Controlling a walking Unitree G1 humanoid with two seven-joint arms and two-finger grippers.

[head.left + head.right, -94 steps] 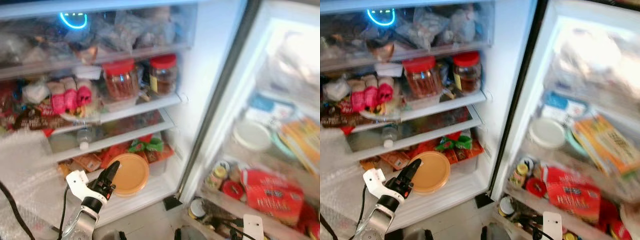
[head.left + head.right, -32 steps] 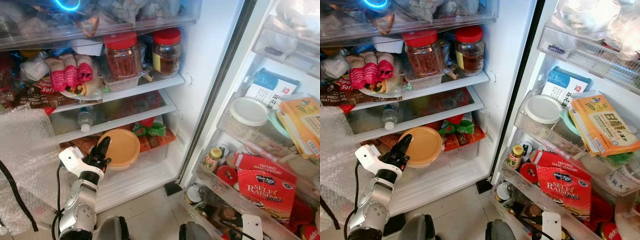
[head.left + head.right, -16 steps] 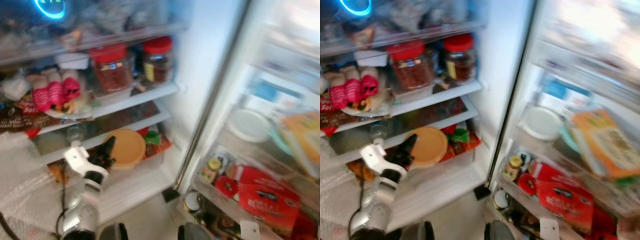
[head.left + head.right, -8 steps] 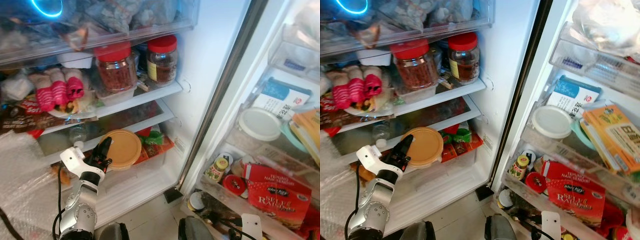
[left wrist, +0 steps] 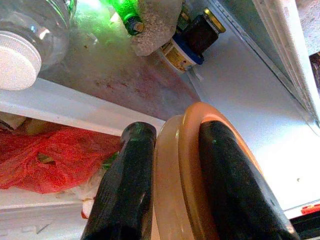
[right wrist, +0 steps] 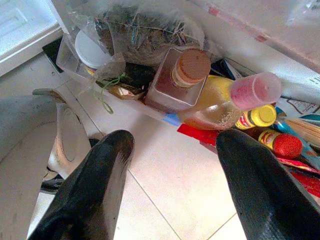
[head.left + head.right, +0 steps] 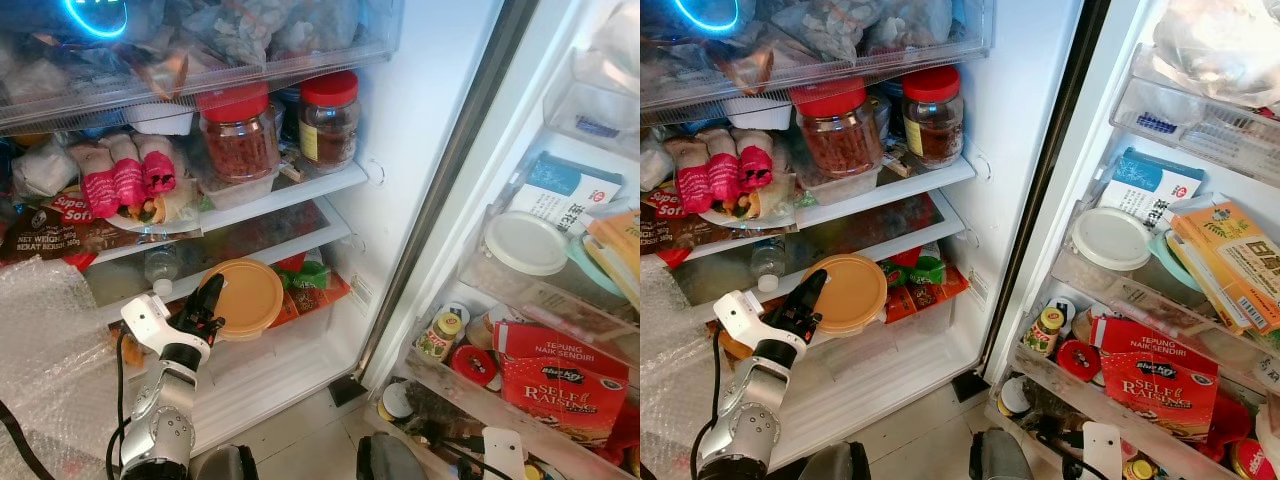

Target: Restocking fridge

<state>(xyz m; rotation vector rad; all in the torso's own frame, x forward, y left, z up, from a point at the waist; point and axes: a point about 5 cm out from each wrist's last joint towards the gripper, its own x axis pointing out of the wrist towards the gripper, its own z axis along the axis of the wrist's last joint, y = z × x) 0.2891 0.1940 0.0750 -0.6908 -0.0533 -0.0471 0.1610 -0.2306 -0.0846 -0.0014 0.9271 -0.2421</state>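
Evidently, my left gripper (image 7: 208, 300) was clamped across the rim of the orange lidded container (image 7: 245, 298), holding it on edge at the fridge's lower drawer (image 7: 270, 345), presumably for narrow stowage; my right gripper (image 6: 175, 185) hung spread wide, empty.

A round orange lidded container (image 7: 247, 298) stands on edge, its flat face turned outward, in the fridge's lower compartment. The left pincer (image 7: 207, 303) clamps its rim at about 9 o'clock, one finger (image 5: 125, 185) on each face.

Pale tiled floor (image 7: 915, 430) lies below, and a blue ring light (image 7: 98, 16) glows above.
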